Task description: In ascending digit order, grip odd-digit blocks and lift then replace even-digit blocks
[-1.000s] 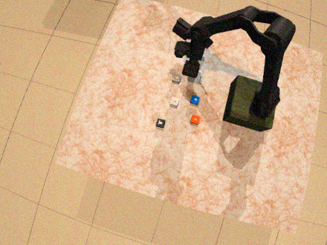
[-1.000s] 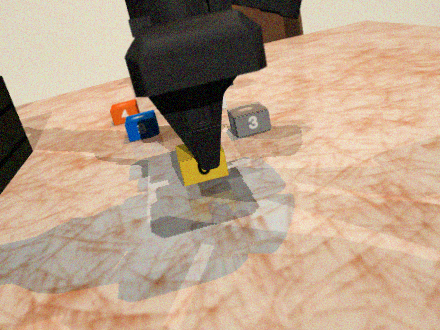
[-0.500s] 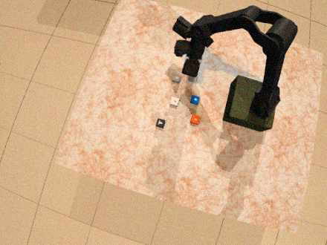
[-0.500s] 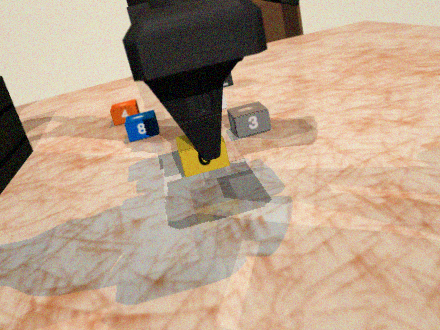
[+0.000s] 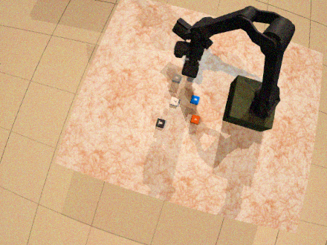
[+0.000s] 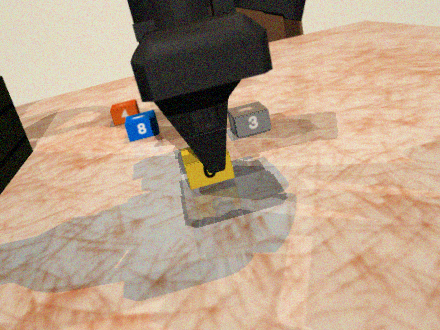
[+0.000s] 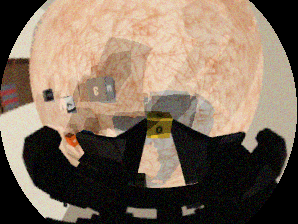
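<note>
The black parallel-jaw gripper (image 5: 190, 77) (image 6: 214, 167) (image 7: 158, 121) is clamped on a yellow cube-shaped block (image 6: 195, 176) (image 7: 159, 131), its two fingers partly closed and standing one against each side of it. In the wrist view a gap shows between the fingers, the block filling its far end, at 12 o'clock; the block's near face carries a dark 0. From outside, one finger covers part of that digit, and the block looks slightly tilted, with dark shadow around its lower edge; whether its underside touches the pale, orange-veined table (image 5: 122, 111) (image 6: 360, 240) (image 7: 165, 25) I cannot tell. From above, the gripper hides the yellow block. In that top view, a grey block (image 5: 176, 78) (image 6: 252, 121) (image 7: 97, 90) sits near the gripper at about 8 o'clock, its 3 legible from outside. A blue block (image 5: 195, 99) (image 6: 141, 126) marked 8 lies at 6 o'clock, with an orange-red block (image 5: 195, 119) (image 6: 124, 112) (image 7: 71, 139) farther along the same direction. A white block (image 5: 174, 102) (image 7: 67, 104) and, beyond it, a black block (image 5: 160, 123) (image 7: 48, 95) are both near 7 o'clock. None of these five touches the fingers. The arm's dark green base (image 5: 235, 87) stands at 4 o'clock, well apart.
</note>
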Controlling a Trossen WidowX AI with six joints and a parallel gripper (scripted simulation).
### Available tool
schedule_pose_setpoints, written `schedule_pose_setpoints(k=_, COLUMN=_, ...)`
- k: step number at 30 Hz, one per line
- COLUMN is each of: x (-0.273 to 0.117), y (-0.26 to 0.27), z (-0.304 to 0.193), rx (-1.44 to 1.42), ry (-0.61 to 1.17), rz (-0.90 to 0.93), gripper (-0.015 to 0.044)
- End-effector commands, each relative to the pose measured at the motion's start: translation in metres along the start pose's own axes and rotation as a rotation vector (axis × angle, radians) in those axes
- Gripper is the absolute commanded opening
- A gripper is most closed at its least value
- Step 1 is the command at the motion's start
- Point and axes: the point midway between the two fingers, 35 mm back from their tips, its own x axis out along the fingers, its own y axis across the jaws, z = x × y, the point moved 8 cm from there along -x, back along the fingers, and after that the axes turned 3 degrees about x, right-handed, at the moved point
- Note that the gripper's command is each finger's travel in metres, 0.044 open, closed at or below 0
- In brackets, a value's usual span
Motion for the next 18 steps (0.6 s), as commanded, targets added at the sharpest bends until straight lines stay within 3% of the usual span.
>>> schedule_pose_setpoints(k=1, x=0.0039, y=0.0005, z=-0.0004, rx=-0.004, ry=0.005, rz=0.005, gripper=0.0120)
schedule_pose_setpoints(k=5, x=0.0039, y=0.0005, z=-0.0004, rx=-0.004, ry=0.005, rz=0.005, gripper=0.0120)
schedule_pose_setpoints(k=15, x=0.0039, y=0.0005, z=-0.0004, rx=-0.004, ry=0.005, rz=0.005, gripper=0.0383)
schedule_pose_setpoints(k=18, x=0.0039, y=0.0005, z=-0.0004, rx=-0.004, ry=0.005, rz=0.005, gripper=0.0400)
